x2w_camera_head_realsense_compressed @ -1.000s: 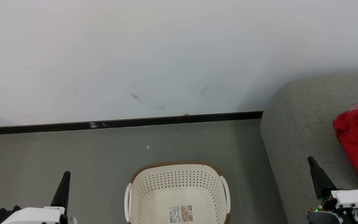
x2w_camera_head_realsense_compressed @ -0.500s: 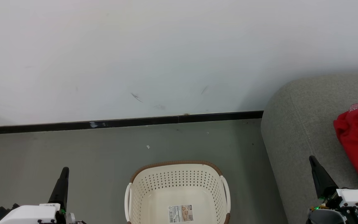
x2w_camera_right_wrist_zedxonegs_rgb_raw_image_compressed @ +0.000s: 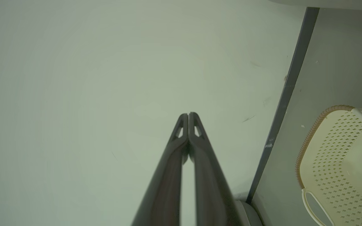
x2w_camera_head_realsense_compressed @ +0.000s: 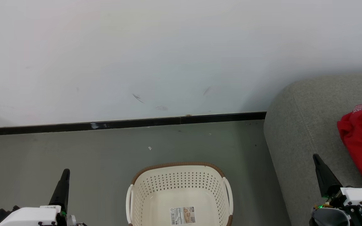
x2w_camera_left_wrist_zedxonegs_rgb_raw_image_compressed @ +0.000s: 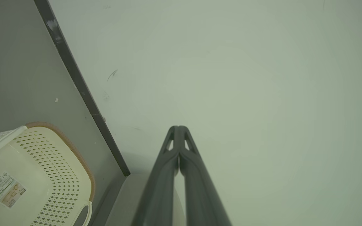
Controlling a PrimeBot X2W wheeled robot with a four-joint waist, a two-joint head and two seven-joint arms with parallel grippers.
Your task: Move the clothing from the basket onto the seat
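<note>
Head view, basket [x2w_camera_head_realsense_compressed: 178,164] beside seat [x2w_camera_head_realsense_compressed: 300,125] edge, floor strip [x2w_camera_head_realsense_compressed: 253,188] between

A black baseboard [x2w_camera_head_realsense_compressed: 121,124] runs straight across the room. Above it rises a plain white wall [x2w_camera_head_realsense_compressed: 168,47], evenly lit, with a few short dark scuff marks [x2w_camera_head_realsense_compressed: 138,98] just above the baseboard. A pale scrape [x2w_camera_head_realsense_compressed: 94,126] sits on the baseboard itself. Below the baseboard spreads a smooth, matte grey-green floor [x2w_camera_head_realsense_compressed: 74,150], with a small white speck [x2w_camera_head_realsense_compressed: 150,148] lying near the baseboard.
</note>
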